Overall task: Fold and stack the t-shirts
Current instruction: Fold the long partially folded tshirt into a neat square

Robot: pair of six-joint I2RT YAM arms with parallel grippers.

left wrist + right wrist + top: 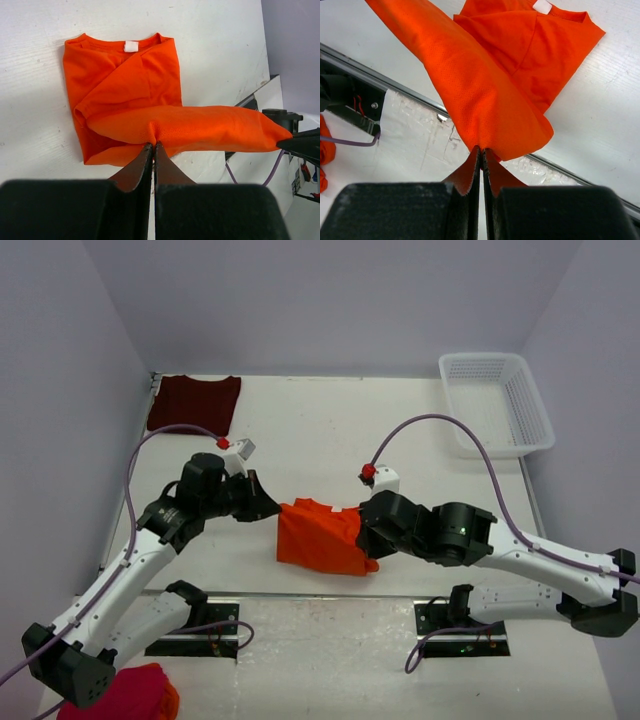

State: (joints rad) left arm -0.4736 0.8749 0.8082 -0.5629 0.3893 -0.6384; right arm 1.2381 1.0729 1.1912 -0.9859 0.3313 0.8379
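The bright orange t-shirt (318,535) lies partly folded at the table's middle, its white neck label (131,46) at the far edge. My left gripper (272,508) is shut on the shirt's left lower edge (154,134). My right gripper (364,545) is shut on the right lower edge (485,142). The hem is lifted and stretched between them, above the rest of the shirt. The dark maroon t-shirt (194,402) lies folded flat at the far left corner of the table.
A white mesh basket (496,402) stands at the far right. A pink-red cloth bundle (125,693) sits by the left arm's base, off the table's near edge. A metal strip (320,593) runs along the near edge.
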